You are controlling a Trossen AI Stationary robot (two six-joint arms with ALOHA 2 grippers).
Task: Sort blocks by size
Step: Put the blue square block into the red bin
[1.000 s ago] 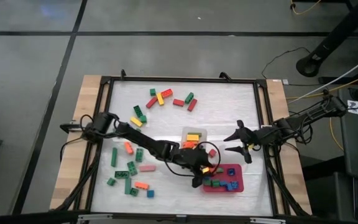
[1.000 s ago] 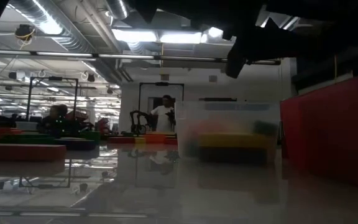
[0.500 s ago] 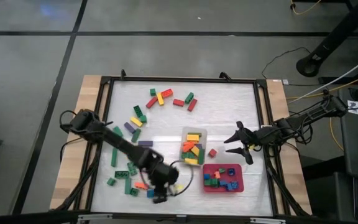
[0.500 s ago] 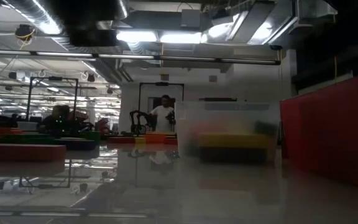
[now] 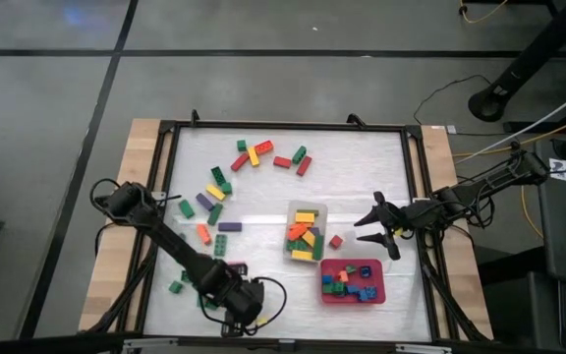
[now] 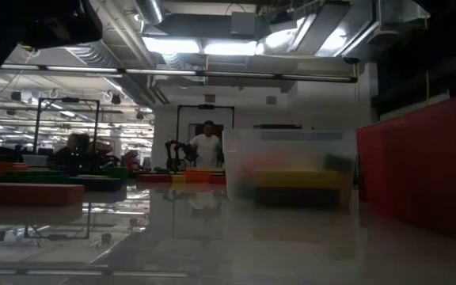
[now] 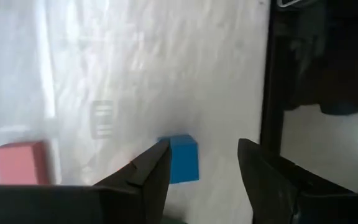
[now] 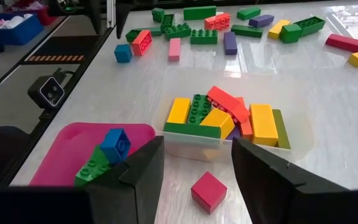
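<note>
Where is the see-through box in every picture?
High view: clear tub mid-table, beside the red tray.
Low view: blurry, centre-right, tray on its right.
Right wrist view: in the middle.
Left wrist view: not in it.
Shared landmark: the red tray.

From above, the left gripper (image 5: 236,313) is a dark mass at the counter's (image 5: 362,157) near edge, its fingers too small to read, and it covers whatever blocks lie under it. The left wrist view cuts off a pink block (image 7: 20,163) behind the gripper's body, and a finger overlaps one side of the blue block (image 7: 182,159). The low view gives the clear tub (image 6: 287,170) as a blur, its contents only smears of yellow and orange, with the red tray (image 6: 422,162) cut by the frame edge. In the right wrist view, the tray's (image 8: 61,158) blocks sit partly behind a dark finger (image 8: 138,171). A distant person (image 6: 207,147) is too small to make out.
</note>
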